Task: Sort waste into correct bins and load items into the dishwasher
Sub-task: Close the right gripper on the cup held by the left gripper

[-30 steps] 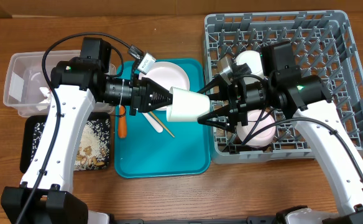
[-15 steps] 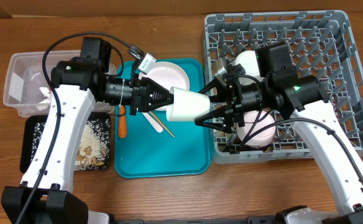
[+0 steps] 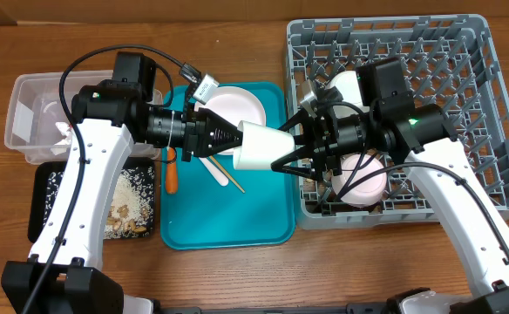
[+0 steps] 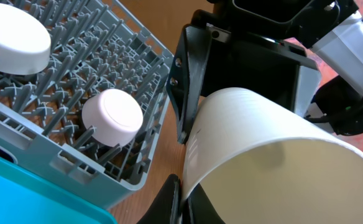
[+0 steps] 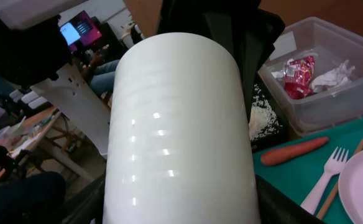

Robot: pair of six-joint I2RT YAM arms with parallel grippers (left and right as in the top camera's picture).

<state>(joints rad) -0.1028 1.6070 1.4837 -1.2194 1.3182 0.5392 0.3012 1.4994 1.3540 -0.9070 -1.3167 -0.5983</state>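
A white cup (image 3: pixel 259 146) hangs on its side above the teal tray (image 3: pixel 228 218), between both arms. My left gripper (image 3: pixel 237 139) is shut on the cup's rim, one finger inside and one outside, which the left wrist view shows at the cup (image 4: pixel 262 162). From the dishwasher side, my right gripper (image 3: pixel 282 150) has its fingers pressed against both sides of the cup's (image 5: pixel 175 124) other end. The grey dishwasher rack (image 3: pixel 464 52) holds a white bowl (image 3: pixel 350 85) and a pale-pink bowl (image 3: pixel 363 179). A carrot (image 3: pixel 173 174), fork (image 3: pixel 215 170), chopstick (image 3: pixel 233 179) and plate (image 3: pixel 237 106) lie on the teal tray.
The clear tub (image 3: pixel 28 113) at the far left holds a red wrapper (image 5: pixel 299 68) and a paper wad (image 5: pixel 334 74). Below it, the black tray (image 3: pixel 45 201) carries rice and nut scraps. The rack's back and right peg rows (image 3: pixel 490 113) stand bare.
The right gripper's fingers have closed in onto the cup. The left arm and the cup have stayed where they were.
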